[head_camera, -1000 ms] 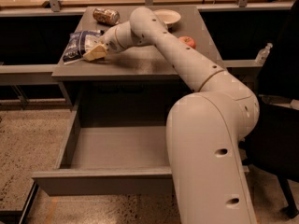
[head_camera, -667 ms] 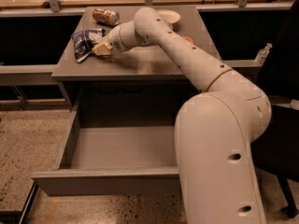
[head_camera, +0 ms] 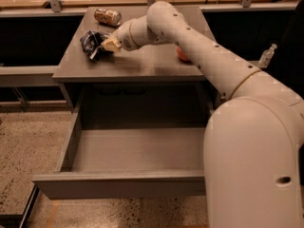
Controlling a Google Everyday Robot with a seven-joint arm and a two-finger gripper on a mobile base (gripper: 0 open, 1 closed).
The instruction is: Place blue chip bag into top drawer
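The blue chip bag (head_camera: 91, 42) is a crumpled dark navy foil bag with white print at the left back of the grey desk top (head_camera: 142, 65). My gripper (head_camera: 107, 44) is at the bag's right side and shut on it, with the bag bunched up at the fingers. The top drawer (head_camera: 137, 152) is a wide shallow grey drawer, pulled open below the desk front, and nothing shows inside it. My arm reaches from the lower right across the desk and hides part of the drawer's right side.
A brownish metal can (head_camera: 107, 16) lies on its side at the desk's back left. An orange-red object (head_camera: 183, 55) peeks out behind my arm. A small clear bottle (head_camera: 267, 56) stands on a ledge at the right. Speckled floor lies at the left.
The bag lay flat on the desk; now it is bunched up in my gripper and has shifted a little to the right and up with it.
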